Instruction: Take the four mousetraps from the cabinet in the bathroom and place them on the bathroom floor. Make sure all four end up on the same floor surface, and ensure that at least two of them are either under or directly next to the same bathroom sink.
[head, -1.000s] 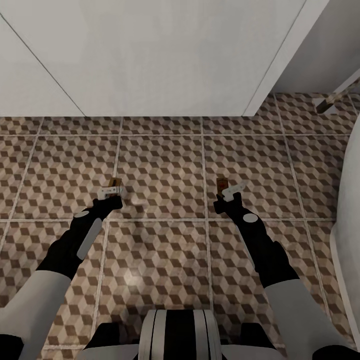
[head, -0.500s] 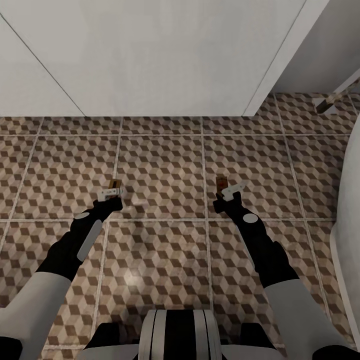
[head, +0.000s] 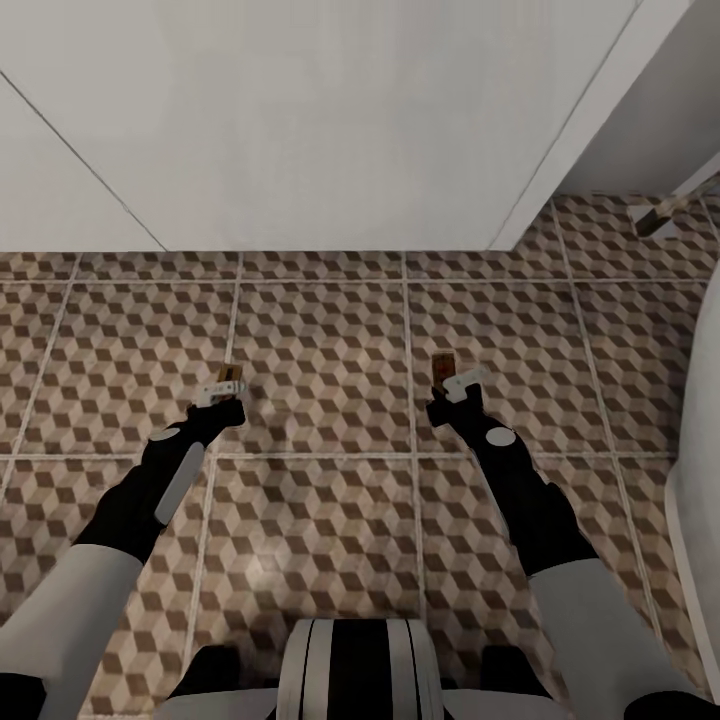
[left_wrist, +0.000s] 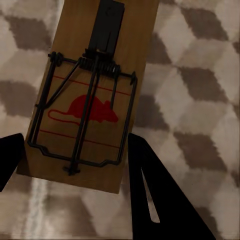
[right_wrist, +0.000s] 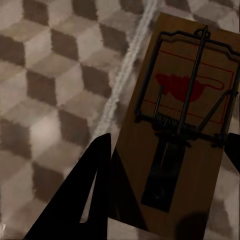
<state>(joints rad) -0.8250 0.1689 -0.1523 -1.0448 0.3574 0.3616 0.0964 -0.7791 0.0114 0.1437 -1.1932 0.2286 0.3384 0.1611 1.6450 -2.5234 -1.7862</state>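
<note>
While both arms reach forward above the bathroom floor (head: 320, 340), each holds a trap. The left gripper (head: 222, 388) pinches a mousetrap (left_wrist: 92, 95) by its long edges, its black fingers (left_wrist: 150, 185) against the wooden board. The right gripper (head: 452, 385) is clamped on the second mousetrap (right_wrist: 185, 125) the same way, beside a pale grout line (right_wrist: 125, 80). A white wall (head: 320, 120) meets the tiles ahead.

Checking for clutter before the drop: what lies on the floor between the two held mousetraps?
Only bare patterned floor with one grout line, seen in the head view, between the left mousetrap and the right mousetrap.
</note>
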